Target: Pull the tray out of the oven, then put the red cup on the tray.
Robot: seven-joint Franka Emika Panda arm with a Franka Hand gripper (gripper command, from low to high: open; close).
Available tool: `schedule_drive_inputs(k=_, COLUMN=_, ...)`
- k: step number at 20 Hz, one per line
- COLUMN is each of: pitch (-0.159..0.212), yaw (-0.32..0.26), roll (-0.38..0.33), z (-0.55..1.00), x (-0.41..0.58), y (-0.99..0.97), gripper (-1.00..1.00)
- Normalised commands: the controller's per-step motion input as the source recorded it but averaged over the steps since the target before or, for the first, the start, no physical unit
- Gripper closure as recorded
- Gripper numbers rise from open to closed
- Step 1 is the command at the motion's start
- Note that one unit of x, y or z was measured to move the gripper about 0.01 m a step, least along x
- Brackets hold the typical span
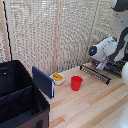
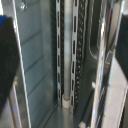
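tray (image 1: 96,73): you've got a flat rack of thin dark wire bars sticking out at the front of the oven, at the exterior view's right. It looks stiff and light, but the bars are skinny and probably slick, so I'd hook or pinch the front edge bar near its middle rather than a corner, or it'll likely twist and jam in the rails.

oven (image 1: 116,66): mostly hidden behind the arm at the right edge of the exterior view. The wrist view shows what looks like its shiny inside, with slotted metal rails (image 2: 68,55) running along a wall.

red cup (image 1: 76,83): standing upright on the wooden table (image 1: 95,107), out in the open, just beside the small white bowl (image 1: 58,78) and well apart from the tray. Plain plastic look, no handle, slightly tapered, so it's probably light and tippy. Grab it over the rim, one finger inside and one outside, or across the body, and don't squeeze hard.

gripper (image 1: 101,65): down over the back part of the tray by the oven front. The fingers are nearly wide open and haven't got a bar, though honestly it's hard to see; the exterior view is too small and the wrist view only shows dark blurs at the edges.

other stuff: blue board (image 1: 43,81) and big black case (image 1: 20,97) sit off to the exterior view's left, away from the tray.
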Motion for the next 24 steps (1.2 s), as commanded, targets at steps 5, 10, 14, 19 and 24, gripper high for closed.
schedule_drive_inputs(k=5, pitch=0.000, yaw=-0.033, roll=0.073, z=0.01, x=0.000, y=0.00, gripper=1.00)
schedule_drive_inputs(k=10, pitch=0.017, yaw=-0.055, roll=0.252, z=0.12, x=0.000, y=0.07, gripper=1.00)
schedule_drive_inputs(k=14, pitch=0.037, yaw=-0.067, roll=0.216, z=0.07, x=0.000, y=0.50, gripper=1.00)
schedule_drive_inputs(k=19, pitch=0.046, yaw=-0.060, roll=0.217, z=0.04, x=0.000, y=0.64, gripper=1.00)
schedule_drive_inputs(k=24, pitch=0.036, yaw=-0.048, roll=0.146, z=0.00, x=-0.035, y=0.74, gripper=1.00)
